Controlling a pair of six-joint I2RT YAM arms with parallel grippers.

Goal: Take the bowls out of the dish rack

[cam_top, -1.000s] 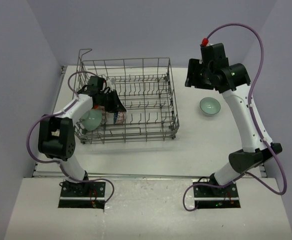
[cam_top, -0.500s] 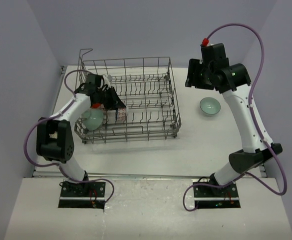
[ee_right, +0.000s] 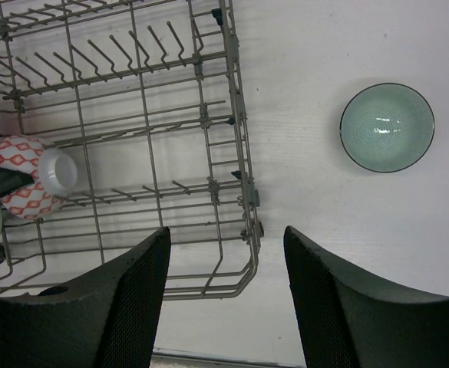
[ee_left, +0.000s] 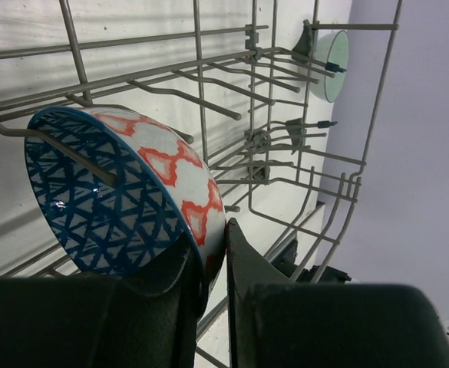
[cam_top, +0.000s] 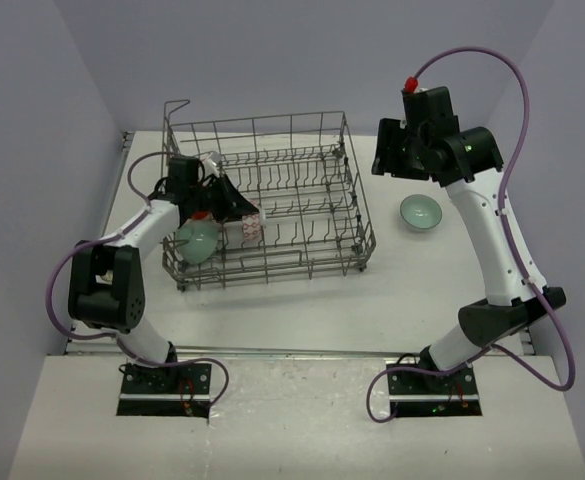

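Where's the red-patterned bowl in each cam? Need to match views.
Top external: the patterned bowl stands on edge in the dish rack's left part.
Left wrist: lower left, large, blue inside, rim pinched by the left tool.
Right wrist: at the left edge, white foot showing.
Shared landmark: the mint bowl lying outside the rack, seen in all three.

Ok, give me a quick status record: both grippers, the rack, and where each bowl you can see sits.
left gripper: shut on rim of white bowl with red diamonds outside, blue lattice inside
that bowl: tipped on its side among tines of grey wire dish rack
first pale mint-green bowl: in rack, left end
second pale mint-green bowl: upright on white table, right of rack
right gripper: open, holding nothing
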